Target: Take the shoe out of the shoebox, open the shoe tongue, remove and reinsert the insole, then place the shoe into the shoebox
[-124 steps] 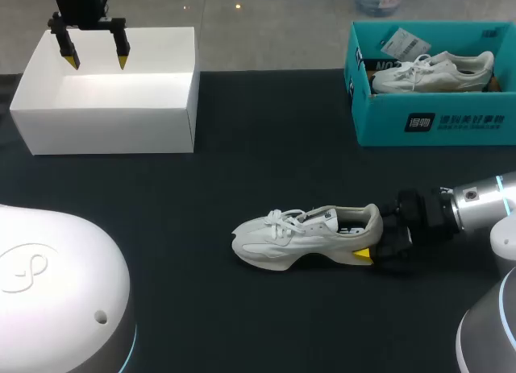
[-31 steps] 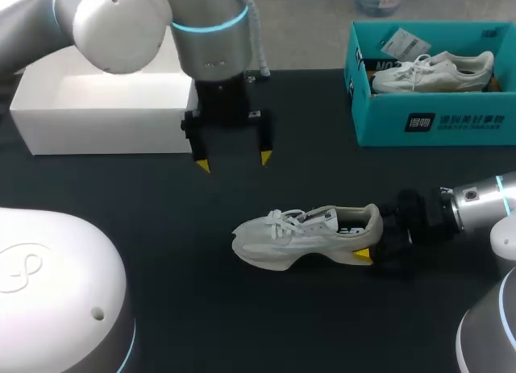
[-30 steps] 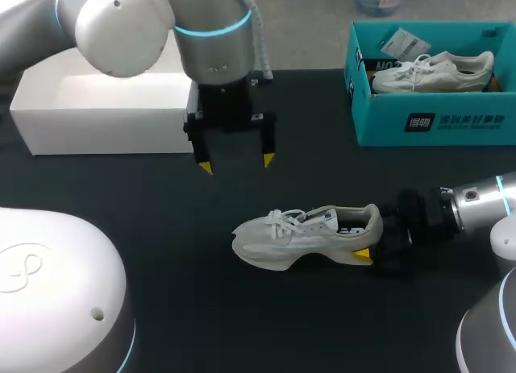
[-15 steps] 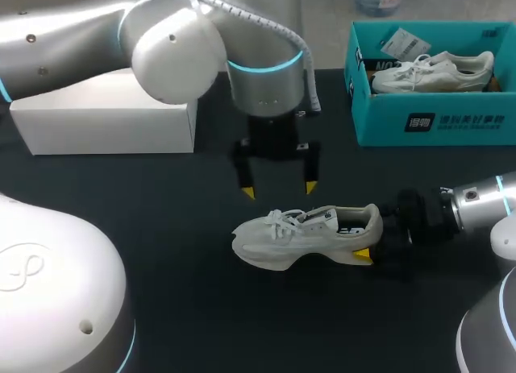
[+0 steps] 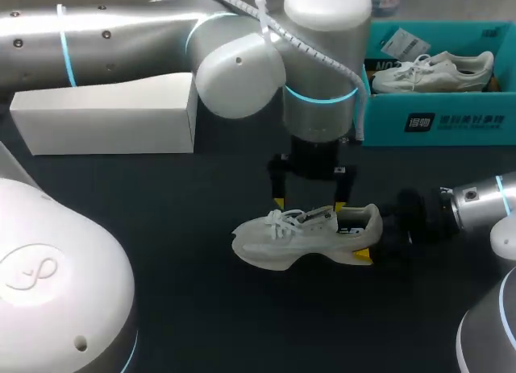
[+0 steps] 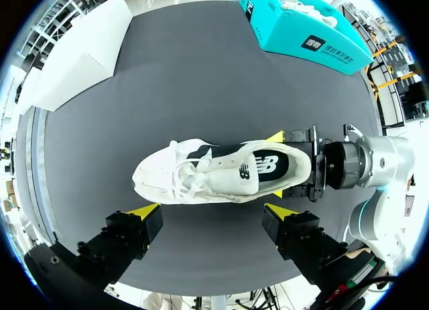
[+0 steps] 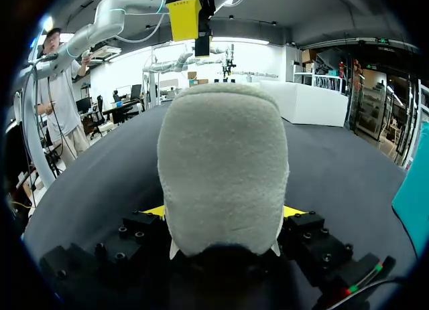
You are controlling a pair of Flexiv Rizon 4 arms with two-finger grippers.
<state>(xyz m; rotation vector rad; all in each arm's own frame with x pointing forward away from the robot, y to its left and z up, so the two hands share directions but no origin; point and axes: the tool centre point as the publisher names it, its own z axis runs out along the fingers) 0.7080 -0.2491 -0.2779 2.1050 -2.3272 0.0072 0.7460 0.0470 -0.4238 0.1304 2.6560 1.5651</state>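
Your shoe (image 5: 302,234) is lying on its sole near the centre of the table (image 5: 161,228), toe pointing to 9 o'clock and heel to 3 o'clock. Your right arm (image 5: 476,200) is lying low from 3 o'clock, and the right gripper (image 5: 369,234) is clamping the heel from both sides. Your left arm (image 5: 242,67) is stretching in from 10 o'clock, wrist pointing straight down. The left gripper (image 5: 309,204) is hanging just above the laces, fingers spread wide and gripping nothing. The white box (image 5: 105,119) is sitting at 10 o'clock, the teal box (image 5: 451,123) at 2 o'clock.
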